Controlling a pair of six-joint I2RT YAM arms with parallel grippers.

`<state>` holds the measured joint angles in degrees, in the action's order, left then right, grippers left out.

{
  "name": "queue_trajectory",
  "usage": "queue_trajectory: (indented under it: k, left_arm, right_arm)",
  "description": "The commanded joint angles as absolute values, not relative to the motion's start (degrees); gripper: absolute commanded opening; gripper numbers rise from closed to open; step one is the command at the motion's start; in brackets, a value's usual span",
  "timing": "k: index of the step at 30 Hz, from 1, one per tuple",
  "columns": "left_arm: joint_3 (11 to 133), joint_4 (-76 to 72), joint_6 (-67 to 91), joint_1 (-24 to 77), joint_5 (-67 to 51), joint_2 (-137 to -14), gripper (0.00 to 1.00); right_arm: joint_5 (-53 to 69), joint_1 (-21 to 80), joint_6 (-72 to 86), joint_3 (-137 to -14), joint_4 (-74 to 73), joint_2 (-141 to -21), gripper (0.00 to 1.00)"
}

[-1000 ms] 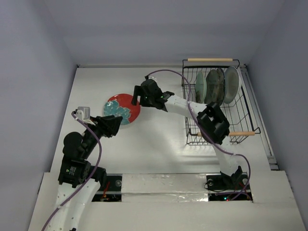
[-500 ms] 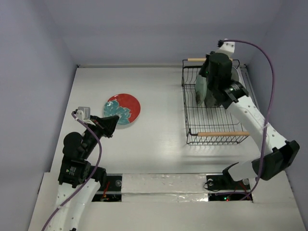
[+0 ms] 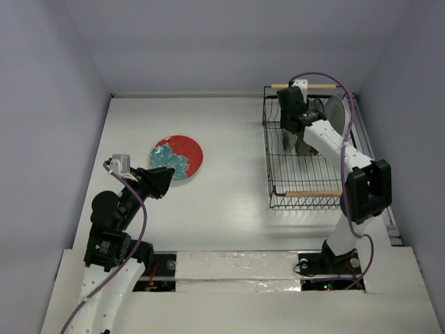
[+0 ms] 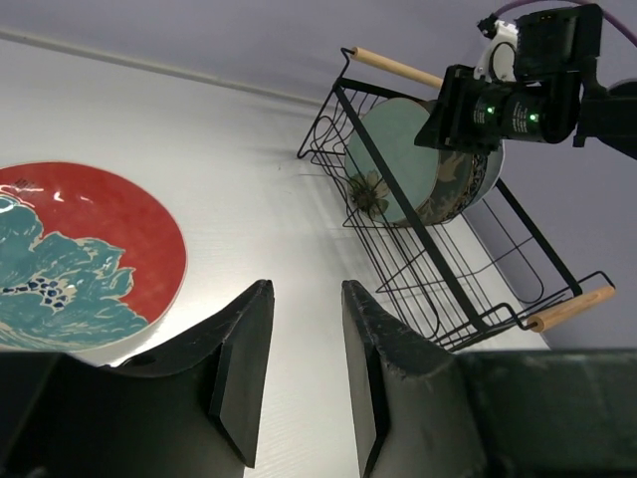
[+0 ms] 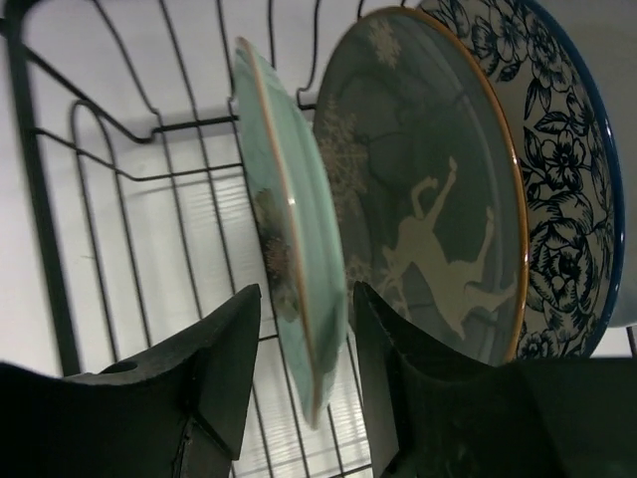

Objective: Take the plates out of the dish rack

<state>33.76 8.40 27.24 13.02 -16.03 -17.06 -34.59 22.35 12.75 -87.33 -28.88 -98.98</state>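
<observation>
The right jaws, spread, straddle the rim of a pale teal round plate (image 5: 289, 249) standing on edge in the black wire dish rack (image 3: 314, 193) at the white counter's (image 3: 229, 132) far right. Just beside it stand a grey-brown plate with white motif (image 5: 428, 229) and a white, blue-flowered plate (image 5: 557, 139). The left jaws, spread and empty, hover near the flat-lying red plate with teal flowers (image 3: 178, 158).

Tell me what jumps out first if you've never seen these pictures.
The red plate with teal flowers lies flat on the white table, left of centre, the open left gripper hovering near it. On the right, the black wire dish rack holds four on edge: a pale green plate, a grey-brown plate with white motif, a blue-flowered white plate, a plain whitish plate. The open right gripper straddles the green one's rim.
</observation>
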Motion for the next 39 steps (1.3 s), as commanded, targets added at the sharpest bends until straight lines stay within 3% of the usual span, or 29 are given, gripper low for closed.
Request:
queue_trajectory:
  k: [1,4,12,15,29,33,34,39]
  left_arm:
    - [34.01,5.54,26.72,12.83,-15.91,-16.35,0.32]
    - [34.01,5.54,26.81,12.83,-16.0,-16.44,0.32]
    - [33.92,5.28,26.89,12.83,-16.26,-16.61,0.33]
    - [33.84,5.45,26.9,12.83,-16.17,-16.35,0.33]
    - [33.84,5.45,26.98,12.83,-16.0,-16.17,0.34]
    - [33.84,5.45,26.89,12.83,-16.0,-16.26,0.35]
    - [33.92,5.36,26.89,12.83,-16.0,-16.26,0.35]
    - [33.93,5.36,26.89,12.3,-16.0,-16.35,0.35]
  right_arm:
    - [-36.82,21.62,10.73,-92.63,-29.88,-99.48,0.47]
    - [-39.45,21.62,10.28,-95.27,-32.25,-103.26,0.42]
    - [-41.75,21.62,9.15,-96.68,-32.17,-101.08,0.07]
    - [-43.85,21.62,6.6,-98.61,-32.26,-100.37,0.0]
    - [-46.94,23.73,3.15,-103.44,-33.57,-89.92,0.0]
    - [-37.38,24.96,7.81,-100.82,-29.72,-81.76,0.0]
    - [-30.22,24.96,9.04,-100.03,-28.58,-78.87,0.0]
    - [-15.31,30.22,18.62,-91.87,-16.89,-75.85,0.0]
